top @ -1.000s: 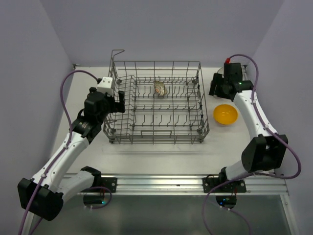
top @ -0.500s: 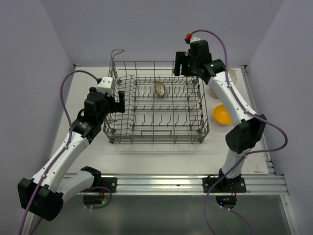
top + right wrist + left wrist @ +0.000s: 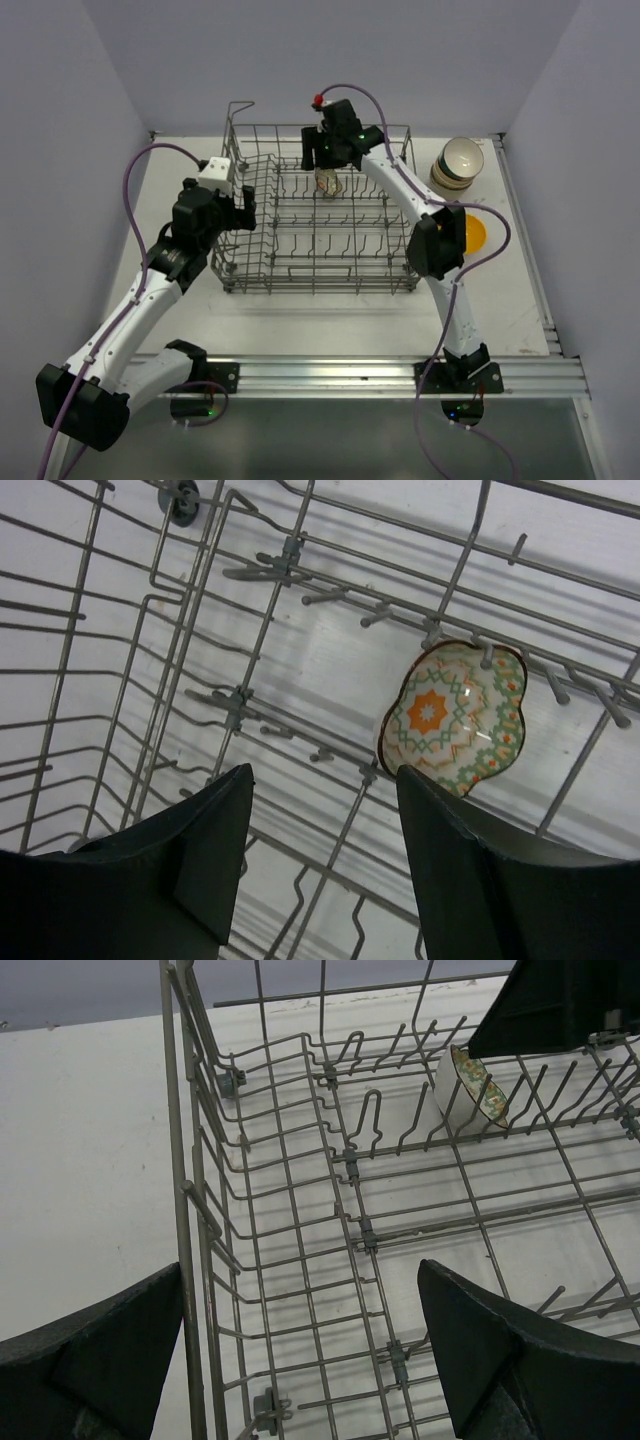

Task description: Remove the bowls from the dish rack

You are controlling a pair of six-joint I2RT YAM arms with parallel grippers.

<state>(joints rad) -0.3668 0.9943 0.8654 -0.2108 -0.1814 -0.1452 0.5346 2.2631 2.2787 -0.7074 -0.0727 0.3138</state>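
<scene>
- Just below the right gripper (image 3: 322, 775), the patterned bowl (image 3: 450, 735) stands on edge among the tines. It is glossy, with a scalloped rim and orange-and-green glaze.
- Jaws parted, nothing between them.
- Thin grey wire of the dish rack (image 3: 320, 270) surrounds that hand, with open lanes between the rows.
- The left gripper (image 3: 300, 1290) is spread wide and empty, straddling the rack's side rim: one finger inside, one over the smooth white table (image 3: 90, 1160).
- Well right of the right gripper, outside the rack, sit stacked bowls (image 3: 458, 162) and a yellow bowl (image 3: 475, 232).

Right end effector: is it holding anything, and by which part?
Nothing. The right end effector hangs open above the patterned bowl in the dish rack, without touching it.
</scene>
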